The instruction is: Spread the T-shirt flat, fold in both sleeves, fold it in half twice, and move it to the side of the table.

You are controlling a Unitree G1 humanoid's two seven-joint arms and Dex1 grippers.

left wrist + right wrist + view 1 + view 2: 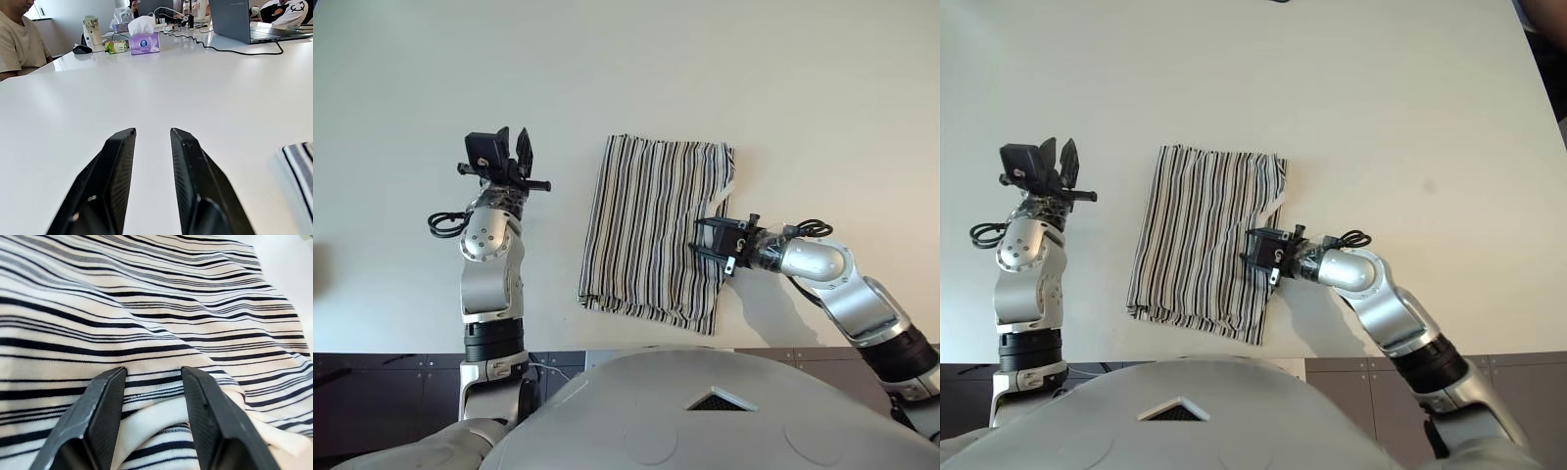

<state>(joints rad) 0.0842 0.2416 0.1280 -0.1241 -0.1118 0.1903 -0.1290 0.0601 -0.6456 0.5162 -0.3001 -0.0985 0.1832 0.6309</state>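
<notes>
The striped T-shirt [651, 230] lies folded into a tall rectangle in the middle of the white table [822, 98]. My right gripper [697, 236] rests low on the shirt's right edge, near a white fold of cloth. In the right wrist view its fingers [102, 401] stand apart on the striped fabric [146, 308], open, with the white fold between them. My left gripper [515, 137] is raised off the table to the left of the shirt, pointing away from me, open and empty [153, 132]. A corner of the shirt [299, 159] shows beside it.
The table's front edge [411, 348] runs close below the shirt. Bare tabletop extends left, right and beyond the shirt. Far across the table sit a tissue box [144, 41], a laptop [234, 19] and a black cable [234, 49].
</notes>
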